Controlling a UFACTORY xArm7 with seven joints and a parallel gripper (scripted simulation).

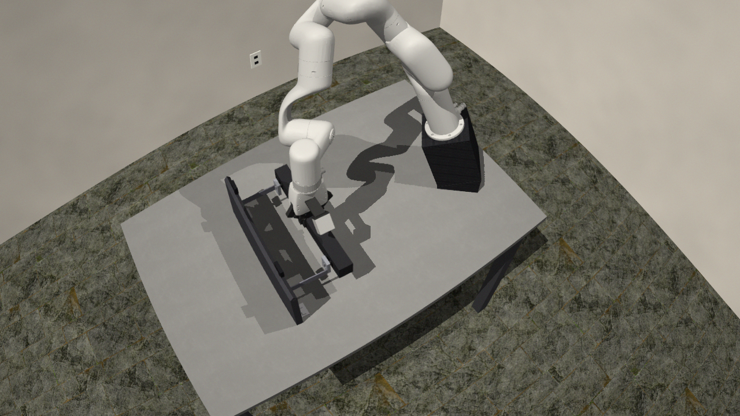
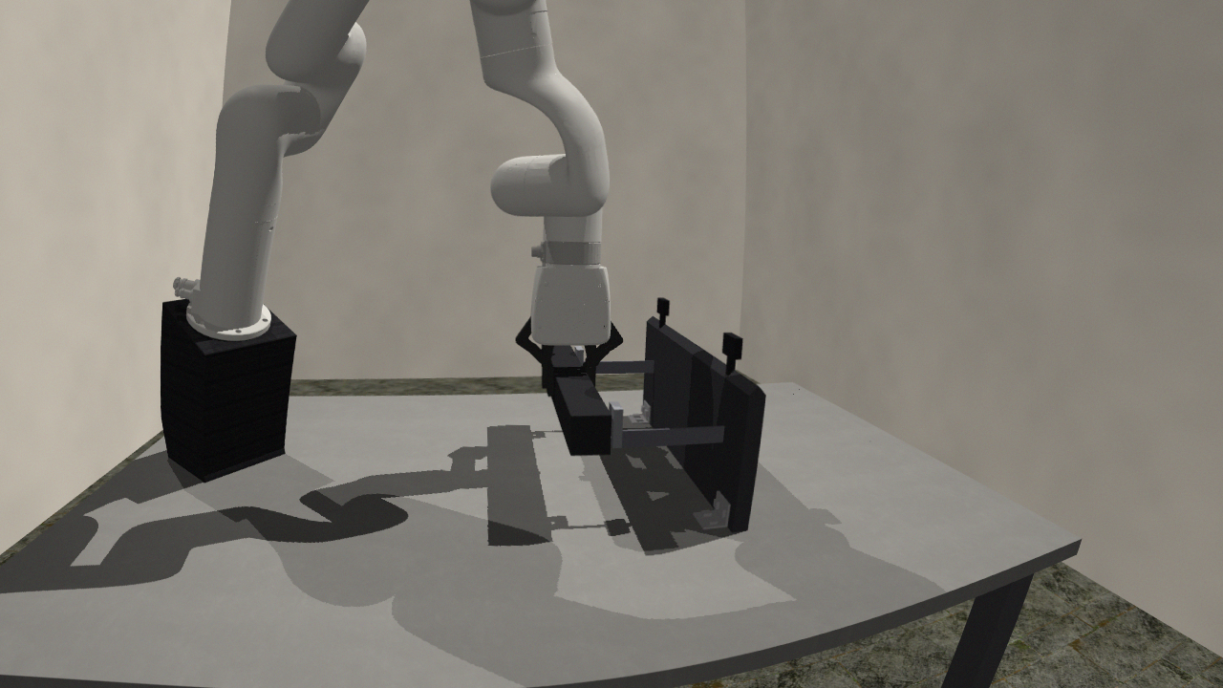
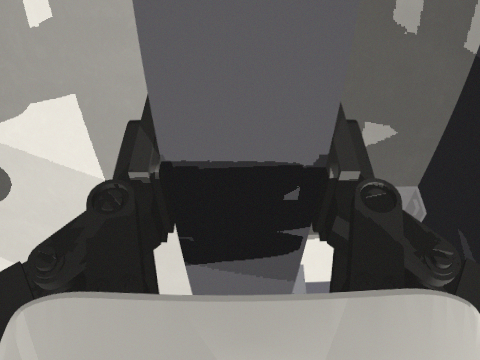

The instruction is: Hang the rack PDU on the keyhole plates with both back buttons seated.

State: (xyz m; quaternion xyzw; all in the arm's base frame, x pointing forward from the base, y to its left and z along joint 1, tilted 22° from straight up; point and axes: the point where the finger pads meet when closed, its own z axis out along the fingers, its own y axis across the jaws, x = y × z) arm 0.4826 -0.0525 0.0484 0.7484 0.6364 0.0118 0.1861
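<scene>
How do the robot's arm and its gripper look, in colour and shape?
The arm is glossy white, made of rounded tubular links with bulging joints, and no outside cables show. It stands on a round white flange atop a black block pedestal. The gripper has a boxy white body and black angled linkage fingers with round pivot screws.

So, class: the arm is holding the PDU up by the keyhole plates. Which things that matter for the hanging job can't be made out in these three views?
- Buttons on the PDU: its back faces away or is too small in every view.
- Keyhole slots in the near plate: too small from the top.
- Far plate: behind the gripper in the exterior view.
- Wrist view: the PDU fills only the middle, but neither plate shows clearly.
</scene>
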